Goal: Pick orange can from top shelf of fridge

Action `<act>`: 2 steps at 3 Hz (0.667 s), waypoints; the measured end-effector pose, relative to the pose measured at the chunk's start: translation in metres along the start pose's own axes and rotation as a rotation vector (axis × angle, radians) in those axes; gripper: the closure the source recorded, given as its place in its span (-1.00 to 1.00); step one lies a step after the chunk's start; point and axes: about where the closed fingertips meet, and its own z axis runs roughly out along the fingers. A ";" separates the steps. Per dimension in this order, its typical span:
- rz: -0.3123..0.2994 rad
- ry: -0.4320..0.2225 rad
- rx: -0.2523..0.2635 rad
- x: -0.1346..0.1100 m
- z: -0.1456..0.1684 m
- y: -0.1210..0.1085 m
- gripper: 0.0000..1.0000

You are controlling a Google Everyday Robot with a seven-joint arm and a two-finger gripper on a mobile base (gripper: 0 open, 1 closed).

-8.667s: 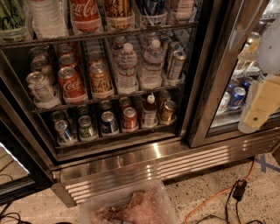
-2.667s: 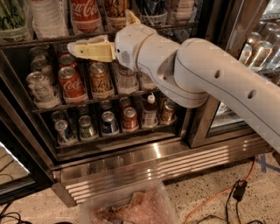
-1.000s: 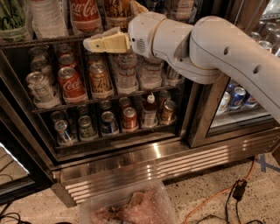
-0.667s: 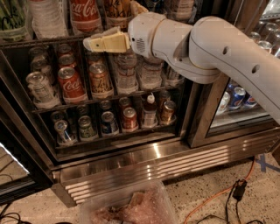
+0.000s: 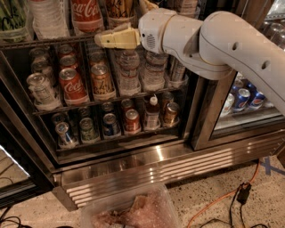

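The orange can (image 5: pixel 119 9), coppery gold with dark lettering, stands on the top shelf (image 5: pixel 44 42) of the fridge (image 5: pixel 133 162), right of a red Coca-Cola can (image 5: pixel 87 13). Its top is cut off by the frame edge. My gripper (image 5: pixel 119 21) hangs in front of the shelf's front rail, just below and in front of the orange can. Its fingers are open and empty: one yellow finger (image 5: pixel 116 38) points left along the rail, and the other shows at the frame's top, right of the can.
A similar orange can (image 5: pixel 101 80) and Coca-Cola cans stand on the shelf below, beside water bottles (image 5: pixel 129 71). The lowest shelf holds small cans and bottles. Blue cans (image 5: pixel 242 98) sit behind the right glass door. A plastic bin (image 5: pixel 129 209) and an orange cable (image 5: pixel 213 205) lie on the floor.
The arm swung in from the right to the front of the top shelf. Over the last second the gripper shifted slightly right and up, toward the orange can.
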 end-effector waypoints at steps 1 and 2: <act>-0.001 -0.009 -0.002 0.002 0.005 -0.006 -1.00; -0.001 -0.022 -0.016 0.003 0.015 -0.008 -1.00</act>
